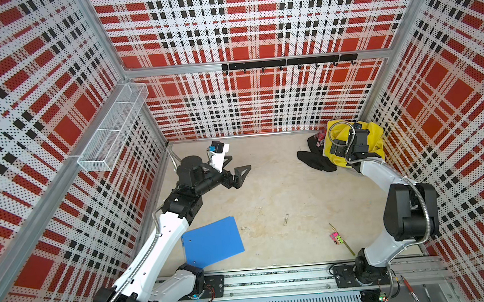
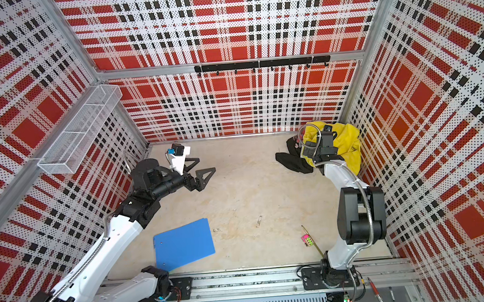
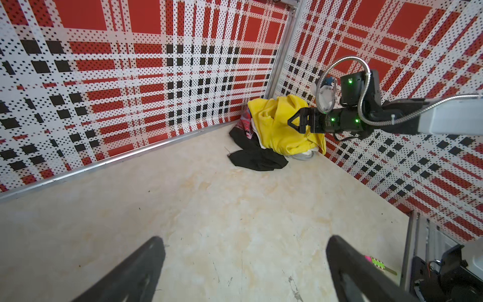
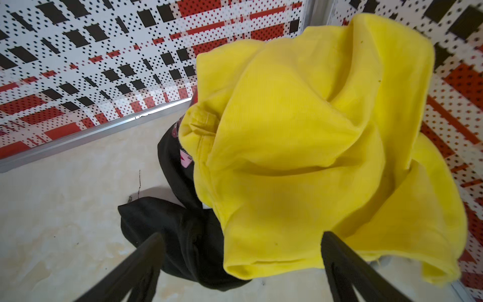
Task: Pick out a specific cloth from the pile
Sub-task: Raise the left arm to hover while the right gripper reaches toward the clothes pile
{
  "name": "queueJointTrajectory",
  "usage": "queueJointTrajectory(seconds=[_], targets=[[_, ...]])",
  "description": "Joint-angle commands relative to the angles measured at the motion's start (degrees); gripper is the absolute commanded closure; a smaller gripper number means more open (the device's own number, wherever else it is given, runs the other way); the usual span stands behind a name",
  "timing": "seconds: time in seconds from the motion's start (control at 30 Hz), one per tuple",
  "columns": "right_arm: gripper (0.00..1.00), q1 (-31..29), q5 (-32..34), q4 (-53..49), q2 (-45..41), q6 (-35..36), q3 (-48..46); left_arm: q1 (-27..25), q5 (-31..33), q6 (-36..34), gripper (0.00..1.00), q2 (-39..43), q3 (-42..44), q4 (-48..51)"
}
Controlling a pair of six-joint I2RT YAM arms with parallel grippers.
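Note:
The pile (image 1: pixel 374 136) (image 2: pixel 348 144) fills the far right corner, mostly one big yellow cloth (image 4: pixel 300 146) (image 3: pixel 277 125), with a bit of white and grey (image 3: pixel 304 155) under its edge. The cloth (image 1: pixel 314 159) (image 2: pixel 292 161) (image 3: pixel 257 159) (image 4: pixel 167 222) is black. It spills from under the yellow onto the floor, and a pink-red print (image 4: pixel 185 159) shows on it. My right gripper (image 4: pixel 243 235) (image 3: pixel 298 121) hangs open just above the pile's near edge, over the black cloth and the yellow hem, holding nothing. My left gripper (image 1: pixel 237 165) (image 2: pixel 202 166) (image 3: pixel 245 240) stands open over bare floor at the far left.
A blue folder (image 1: pixel 212 242) lies at the front left beside the left arm. A small pink and green item (image 1: pixel 336 238) and a thin stick (image 1: pixel 343 240) lie at the front right. A wire basket (image 1: pixel 114 131) hangs on the left wall. Two walls hem the pile in.

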State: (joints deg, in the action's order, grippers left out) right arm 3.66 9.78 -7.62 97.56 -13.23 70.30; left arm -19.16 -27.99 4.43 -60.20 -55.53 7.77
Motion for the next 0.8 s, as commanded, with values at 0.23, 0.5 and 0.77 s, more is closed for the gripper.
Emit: queueJointTrajectory(seconds=[0.23, 0.5, 0.77], targets=[[0.00, 1.3, 2.1, -4.3, 10.5, 1.4, 11.6, 0.3, -2.4, 2.2, 0.01, 1.9, 0.3, -5.0], [0.00, 1.3, 6.3, -3.7, 10.6, 2.6, 15.8, 0.5, -1.7, 2.3, 0.01, 2.0, 0.4, -5.0], [0.00, 5.1, 5.7, -7.3, 18.0, -0.4, 27.7, 0.7, -1.0, 2.1, 0.01, 1.7, 0.9, -5.5]])
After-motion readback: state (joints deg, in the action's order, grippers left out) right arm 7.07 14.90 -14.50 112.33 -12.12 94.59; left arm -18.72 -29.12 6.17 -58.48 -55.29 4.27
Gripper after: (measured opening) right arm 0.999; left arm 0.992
